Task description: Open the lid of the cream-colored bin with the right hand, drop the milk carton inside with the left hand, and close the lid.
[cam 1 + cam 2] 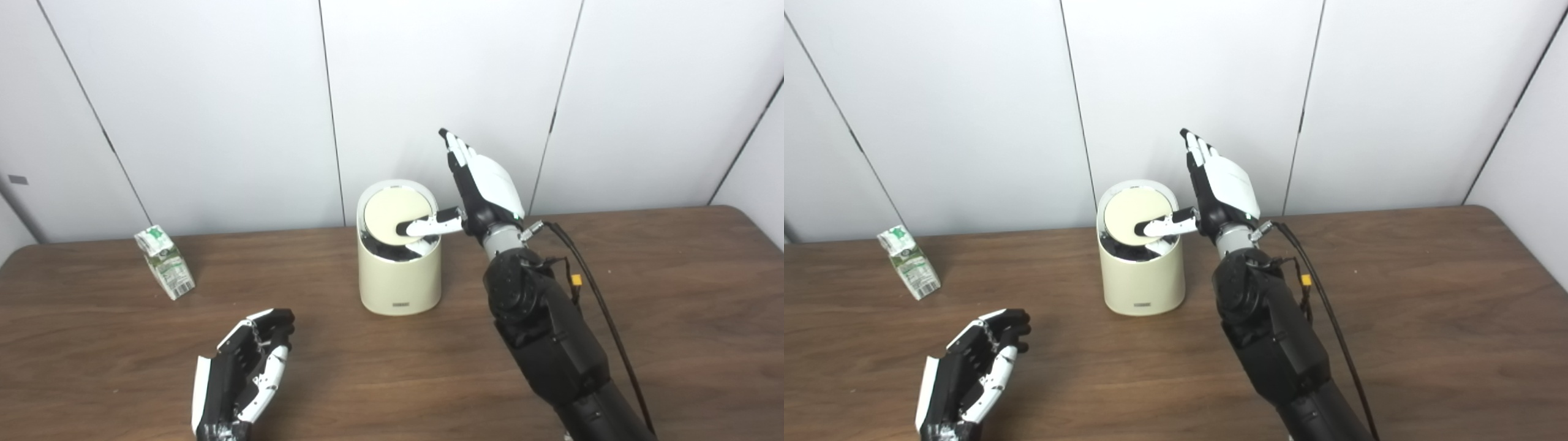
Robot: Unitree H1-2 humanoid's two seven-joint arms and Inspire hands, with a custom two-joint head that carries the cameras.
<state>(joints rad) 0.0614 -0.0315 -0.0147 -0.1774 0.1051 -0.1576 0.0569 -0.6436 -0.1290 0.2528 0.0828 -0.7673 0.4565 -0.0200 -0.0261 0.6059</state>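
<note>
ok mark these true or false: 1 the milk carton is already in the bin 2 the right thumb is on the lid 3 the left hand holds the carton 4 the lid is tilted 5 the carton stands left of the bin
1. False: the milk carton stands on the table, apart from the bin.
2. True: the right hand has its thumb laid on the lid, fingers pointing up.
3. False: the left hand is empty, low over the table.
4. True: the lid is tipped, with a dark gap at its near edge.
5. True.
</note>
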